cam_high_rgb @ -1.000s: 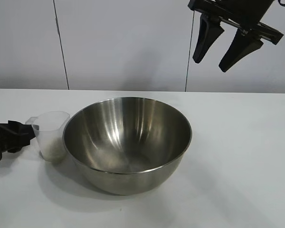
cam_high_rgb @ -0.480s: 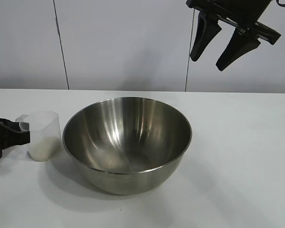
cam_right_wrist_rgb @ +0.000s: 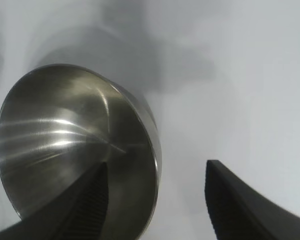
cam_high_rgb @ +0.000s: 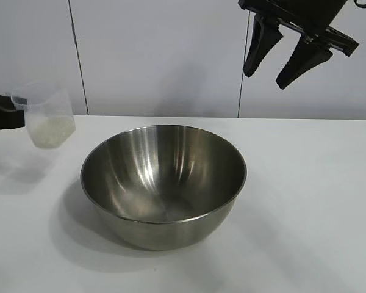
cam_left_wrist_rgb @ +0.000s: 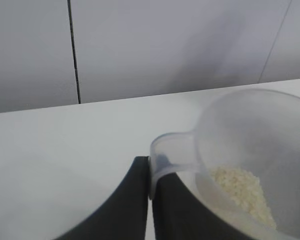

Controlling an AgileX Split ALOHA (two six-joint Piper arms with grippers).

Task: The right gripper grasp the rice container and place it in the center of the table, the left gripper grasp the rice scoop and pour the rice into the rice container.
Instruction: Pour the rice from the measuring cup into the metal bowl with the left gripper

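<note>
The rice scoop [cam_high_rgb: 44, 119], a frosted plastic measuring cup with a small heap of rice [cam_high_rgb: 49, 131] in its bottom, hangs upright in the air over the bench's left edge, its handle pinched in the fully closed left gripper [cam_left_wrist_rgb: 150, 200]; 1 second ago it stood on the bench [cam_high_rgb: 305, 201] just beside the bowl, with the fingers around the handle. The rice container [cam_high_rgb: 163, 183], a steel mixing bowl, sits empty at the bench's centre, lower and to the right of the scoop, so the pour turns on carrying the scoop rightward over the near rim. The right gripper [cam_high_rgb: 280, 58] hangs half open and empty high over the bench's far right, unmoved.
</note>
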